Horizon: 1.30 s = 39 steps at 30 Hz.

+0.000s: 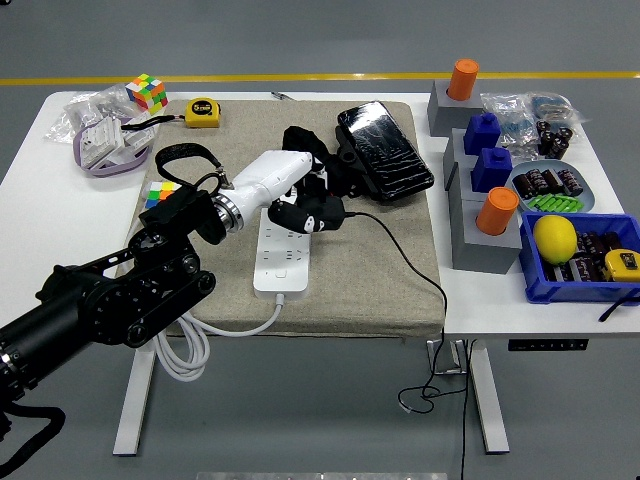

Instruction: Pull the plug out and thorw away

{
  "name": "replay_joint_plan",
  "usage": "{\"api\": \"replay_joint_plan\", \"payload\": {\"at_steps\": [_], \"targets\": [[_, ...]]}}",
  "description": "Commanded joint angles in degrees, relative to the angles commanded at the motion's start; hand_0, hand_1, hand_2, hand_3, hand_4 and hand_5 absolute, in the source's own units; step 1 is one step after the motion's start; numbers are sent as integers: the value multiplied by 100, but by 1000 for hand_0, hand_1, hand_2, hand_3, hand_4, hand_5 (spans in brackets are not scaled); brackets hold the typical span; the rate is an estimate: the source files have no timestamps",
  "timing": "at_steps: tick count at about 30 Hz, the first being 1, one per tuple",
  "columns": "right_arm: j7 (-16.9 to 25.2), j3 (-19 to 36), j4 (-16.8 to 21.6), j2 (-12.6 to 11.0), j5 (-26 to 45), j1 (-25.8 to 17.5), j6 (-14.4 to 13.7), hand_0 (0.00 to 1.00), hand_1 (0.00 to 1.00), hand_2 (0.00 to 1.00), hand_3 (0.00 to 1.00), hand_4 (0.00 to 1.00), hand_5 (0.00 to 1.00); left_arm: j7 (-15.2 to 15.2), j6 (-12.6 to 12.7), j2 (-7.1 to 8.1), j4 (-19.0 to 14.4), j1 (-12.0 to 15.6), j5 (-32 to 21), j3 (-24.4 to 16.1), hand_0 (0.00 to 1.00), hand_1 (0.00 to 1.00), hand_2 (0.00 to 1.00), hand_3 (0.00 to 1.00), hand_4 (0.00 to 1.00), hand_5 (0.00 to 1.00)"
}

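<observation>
A white power strip [280,262] lies lengthwise on the beige mat [370,285], left of centre. My left hand [303,207], with a white wrist shell and black fingers, is shut on the black plug [324,215]. It holds the plug just above and to the right of the strip's far end. The plug looks lifted off the sockets. Its thin black cable [400,262] runs right across the mat and drops over the table's front edge. My right hand is out of view.
A black bundle [312,150] and a black pouch [385,150] lie behind the hand. A yellow tape measure [204,111] and two colour cubes [147,92] [160,195] sit at the left. Grey blocks and a blue bin [535,275] with a lemon stand at the right. The strip's white cord [180,350] hangs off the front left.
</observation>
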Motion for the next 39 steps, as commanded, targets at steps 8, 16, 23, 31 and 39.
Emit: {"api": "replay_joint_plan", "payload": {"at_steps": [8, 16, 23, 31, 39], "targets": [[17, -32, 24, 6, 33, 39, -23, 568, 645, 670, 569, 970, 497, -139, 175, -377, 313, -229, -602, 734, 284, 316, 364, 422, 694, 2], [3, -25, -11, 16, 19, 16, -2, 567, 646, 670, 568, 970, 496, -280, 309, -666, 942, -398, -1049, 1279, 406, 424, 449, 511, 686, 2], [13, -51, 13, 9, 45, 51, -19, 568, 645, 669, 568, 970, 496, -312, 387, -759, 1201, -479, -1063, 1496, 677, 717, 642, 654, 794, 2], [10, -31, -6, 17, 28, 29, -9, 568, 645, 669, 568, 970, 496, -99, 213, -694, 1128, -441, -898, 1402, 886, 923, 919, 961, 998, 167], [21, -37, 14, 16, 23, 42, -20, 569, 645, 670, 568, 970, 496, 132, -11, -289, 223, 63, -472, 567, 854, 897, 891, 946, 998, 142]]}}
